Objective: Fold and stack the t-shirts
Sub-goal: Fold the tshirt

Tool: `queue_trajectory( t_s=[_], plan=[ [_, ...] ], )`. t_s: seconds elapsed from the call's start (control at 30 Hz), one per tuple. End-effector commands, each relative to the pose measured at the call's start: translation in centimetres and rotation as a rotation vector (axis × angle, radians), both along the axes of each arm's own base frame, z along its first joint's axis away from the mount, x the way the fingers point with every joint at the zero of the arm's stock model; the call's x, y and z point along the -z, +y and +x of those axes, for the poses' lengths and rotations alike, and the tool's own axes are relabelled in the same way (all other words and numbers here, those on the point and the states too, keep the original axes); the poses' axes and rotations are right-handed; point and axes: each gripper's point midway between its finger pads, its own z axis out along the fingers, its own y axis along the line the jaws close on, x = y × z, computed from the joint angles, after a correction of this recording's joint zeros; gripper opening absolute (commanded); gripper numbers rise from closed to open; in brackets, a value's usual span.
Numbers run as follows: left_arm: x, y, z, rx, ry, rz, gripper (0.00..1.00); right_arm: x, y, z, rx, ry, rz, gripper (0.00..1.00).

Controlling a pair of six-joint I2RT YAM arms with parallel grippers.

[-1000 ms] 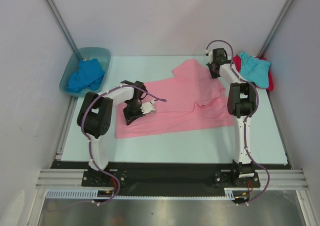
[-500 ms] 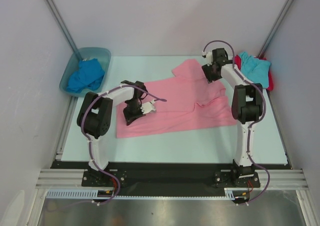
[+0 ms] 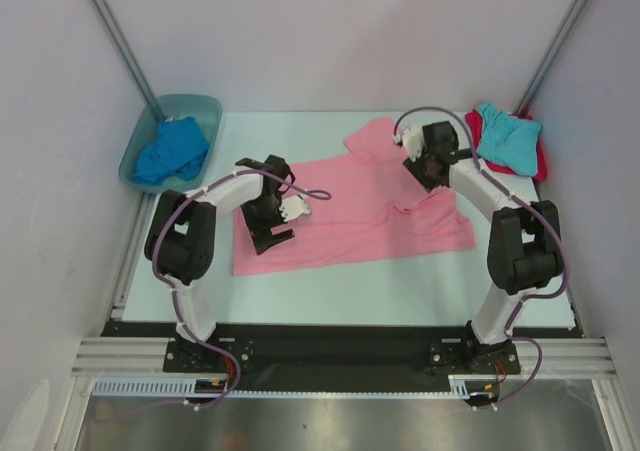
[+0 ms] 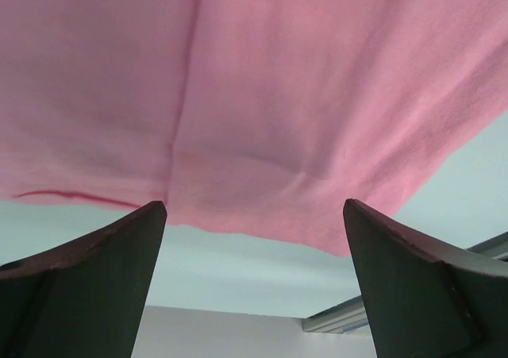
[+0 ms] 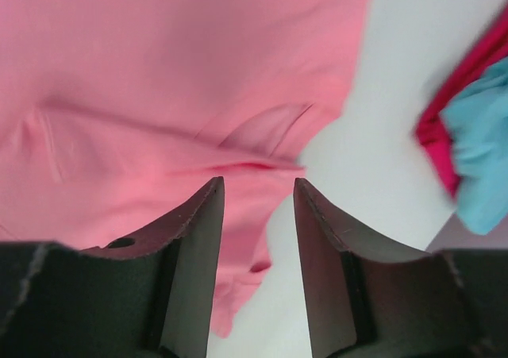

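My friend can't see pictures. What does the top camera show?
A pink t-shirt lies spread on the table, left gripper over its left side, right gripper over its right. A blue shirt sits in a tub far left; a turquoise shirt lies on a red shirt far right.

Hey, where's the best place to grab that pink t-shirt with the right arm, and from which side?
Take the pink t-shirt at the raised crease on its right side, just under the right gripper, coming straight down with the jaws straddling the ridge. That is probably best, since the rest lies flat on the table, leaving little to pinch.
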Motion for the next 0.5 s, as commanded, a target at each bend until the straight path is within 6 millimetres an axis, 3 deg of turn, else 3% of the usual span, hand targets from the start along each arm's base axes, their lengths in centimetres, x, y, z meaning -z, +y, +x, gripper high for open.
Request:
queue_trajectory(
  t_s=[0.0,0.03,0.17,0.47],
  plan=[
    [-2.5,-0.1,2.2,-0.012,-0.144,-0.02,1.0,1.7,-0.4,-2.2,-0.068,0.028,-0.12,0.45],
    [-2.9,-0.1,2.5,-0.022,-0.165,-0.027,1.0,2.6,-0.3,-3.0,-0.077,0.043,-0.133,0.45],
    [-3.3,0.4,3.4,-0.046,-0.224,-0.019,1.0,2.8,0.4,-3.8,-0.086,0.047,-0.145,0.45],
    [-3.4,1.1,3.1,-0.058,-0.254,-0.01,1.0,2.5,2.4,-4.9,-0.134,0.041,-0.182,0.46]
  ],
)
